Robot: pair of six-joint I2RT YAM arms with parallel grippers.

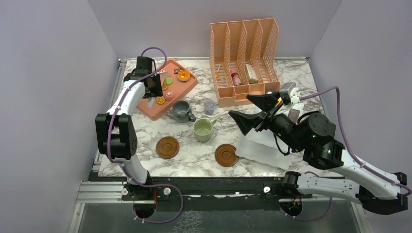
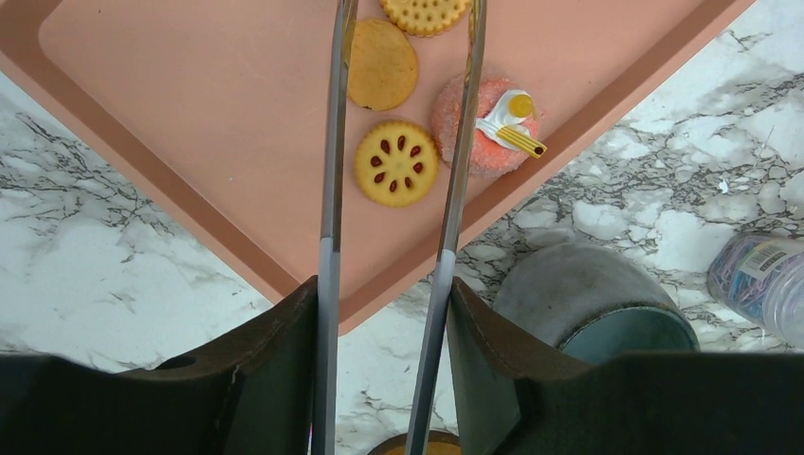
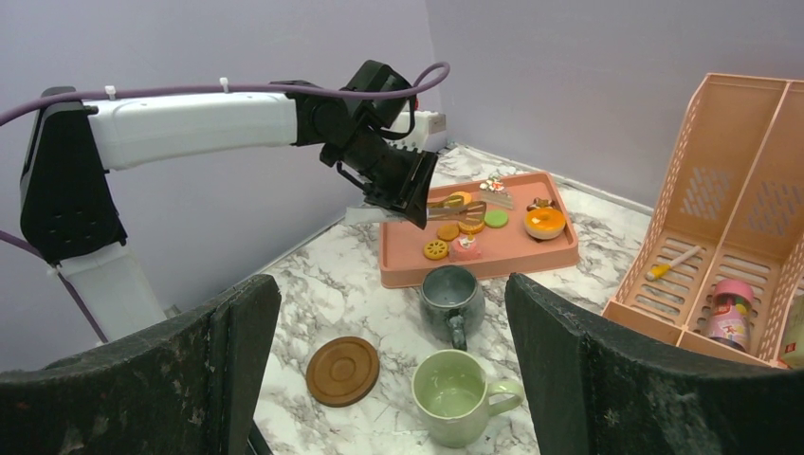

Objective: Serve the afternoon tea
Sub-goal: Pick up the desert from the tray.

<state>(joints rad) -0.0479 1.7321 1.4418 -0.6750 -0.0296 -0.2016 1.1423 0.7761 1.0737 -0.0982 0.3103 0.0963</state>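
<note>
I have the left claw (image 1: 155,86) over the tray (image 1: 148,109) at the table's (image 1: 194,166) far-left corner. It is clenched on a pair of tongs (image 2: 329,190), whose two metal arms reach out over the sweets. In the left wrist view a yellow cookie (image 2: 396,163) lies between the arms. The right arm crosses a pink cake (image 2: 490,163). I cannot tell whether the tongs touch either one. A donut (image 1: 183,75) sits at the tray's far end.

The grey mug (image 1: 181,110) stands upright on the marble just beside the tray's near-right side. The green mug (image 1: 203,129) stands nearer to me, around mid-table, handle to the right. Two coasters lie flat close to the near edge, one (image 1: 167,147) left of the green mug, the other (image 1: 226,155) right of it. Both are bare. A small lilac cup (image 1: 209,107) stands just right of the grey mug.

The rack (image 1: 243,48) sits at the far edge, right of centre. My right claw (image 1: 239,106) hangs in the air near the rack, released, jaws wide apart and gripping nothing. A pale plastic bag (image 1: 262,148) lies below that arm.
</note>
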